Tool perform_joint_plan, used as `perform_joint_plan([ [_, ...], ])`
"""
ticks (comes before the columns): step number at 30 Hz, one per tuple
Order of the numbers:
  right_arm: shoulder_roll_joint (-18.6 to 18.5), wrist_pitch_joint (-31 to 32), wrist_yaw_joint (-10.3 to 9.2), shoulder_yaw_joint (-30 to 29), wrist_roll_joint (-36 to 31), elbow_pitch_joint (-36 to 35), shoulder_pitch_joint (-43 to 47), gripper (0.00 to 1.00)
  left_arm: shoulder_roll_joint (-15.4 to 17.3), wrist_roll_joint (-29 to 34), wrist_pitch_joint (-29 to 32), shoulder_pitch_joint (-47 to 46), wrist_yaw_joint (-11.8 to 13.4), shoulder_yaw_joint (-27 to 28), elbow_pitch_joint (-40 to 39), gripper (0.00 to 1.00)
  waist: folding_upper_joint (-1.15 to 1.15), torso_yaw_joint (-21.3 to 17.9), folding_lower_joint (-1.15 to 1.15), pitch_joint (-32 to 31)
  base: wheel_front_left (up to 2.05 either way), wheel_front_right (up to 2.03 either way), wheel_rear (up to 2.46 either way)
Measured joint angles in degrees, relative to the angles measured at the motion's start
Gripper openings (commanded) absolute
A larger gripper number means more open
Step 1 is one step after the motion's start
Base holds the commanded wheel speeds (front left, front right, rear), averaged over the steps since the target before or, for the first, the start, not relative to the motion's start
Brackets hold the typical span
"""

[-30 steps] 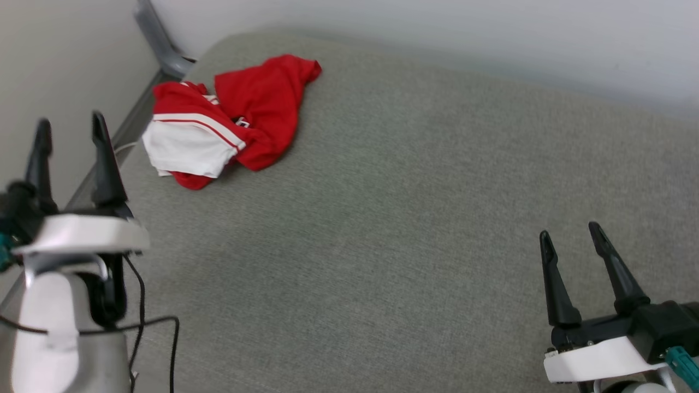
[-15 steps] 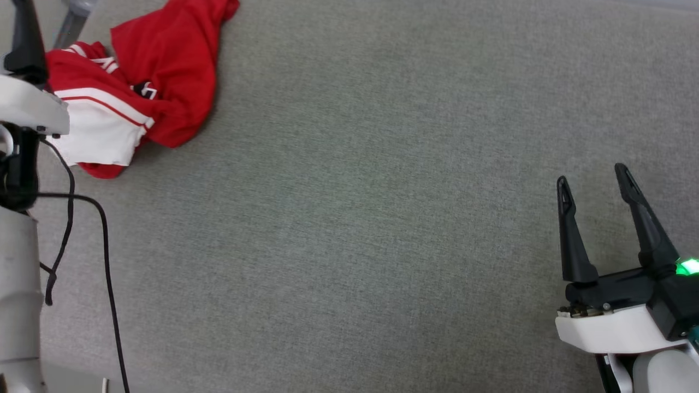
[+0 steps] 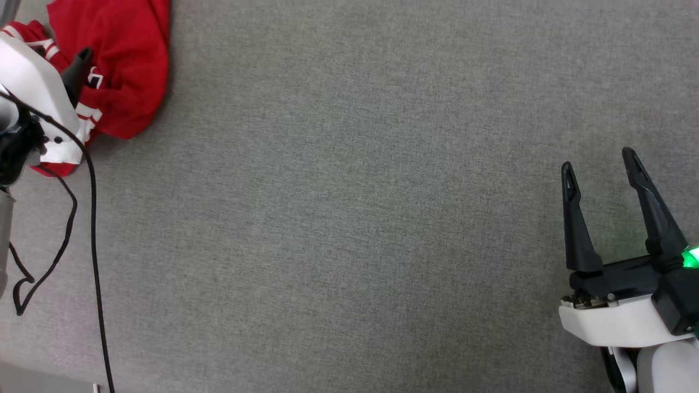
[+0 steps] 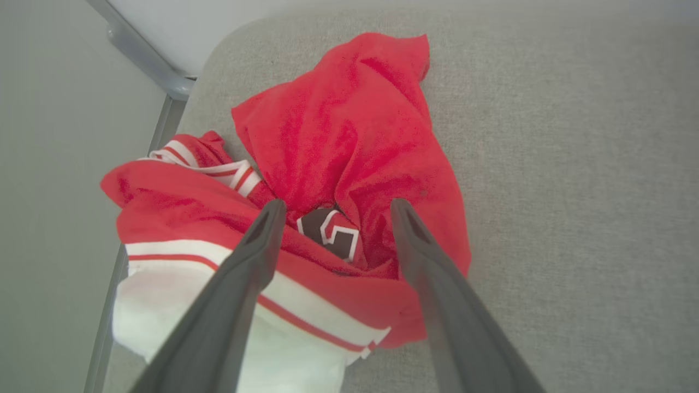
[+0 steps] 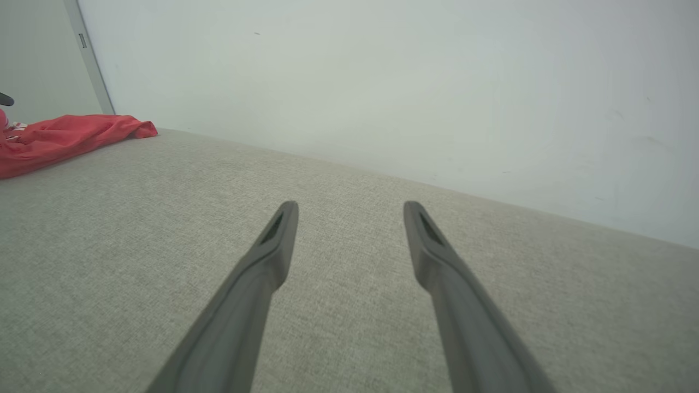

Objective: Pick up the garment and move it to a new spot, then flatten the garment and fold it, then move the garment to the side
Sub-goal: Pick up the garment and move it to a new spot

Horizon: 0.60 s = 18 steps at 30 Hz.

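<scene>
Grey cushion (image 3: 382, 218) bears one garment (image 4: 355, 136); left hand (image 4: 337, 204) and right hand (image 3: 597, 159) both gape.

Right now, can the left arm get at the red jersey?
Probably yes: the left gripper hangs open right over the crumpled red jersey, with nothing in between.

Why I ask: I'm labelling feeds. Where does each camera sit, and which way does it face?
Left wrist view: on the left arm, down along the open left gripper at the crumpled garment.
Right wrist view: on the right arm, along the open right gripper across the grey surface to a wall.
Head view: on the head, down onto the surface; both grippers show.
Shared: the garment, in all three.
</scene>
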Motion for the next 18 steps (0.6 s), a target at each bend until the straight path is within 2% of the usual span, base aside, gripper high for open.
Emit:
perform_joint_plan([
  [10, -0.07, 0.00, 0.00, 0.14, -0.24, -0.03, -1.57, 1.00, 0.14, -7.15, 16.85, -1.97, 0.01, -7.33, 7.00, 1.00, 0.00, -1.61, 0.00, 3.32, 0.00, 0.00, 0.00],
  [16, -0.04, 0.00, 0.00, -0.11, -0.24, 0.21, -1.99, 1.00, 1.43, -8.88, 19.39, -3.35, 0.02, -11.12, 8.16, 1.00, 0.00, -2.68, -0.01, 4.11, 0.00, 0.00, 0.00],
  [17, -0.04, 0.00, 0.00, -0.13, -0.24, 0.30, -1.99, 1.00, 1.67, -9.17, 19.31, -3.41, 0.03, -11.66, 8.17, 0.03, 0.00, -2.78, -0.01, 4.06, 0.00, 0.00, 0.00],
  [18, -0.03, 0.00, 0.00, -0.21, -0.23, 0.46, -2.00, 1.00, 1.82, -9.34, 18.82, -3.42, 0.07, -12.32, 8.16, 0.03, 0.00, -2.85, -0.01, 3.94, 0.00, 0.00, 0.00],
])
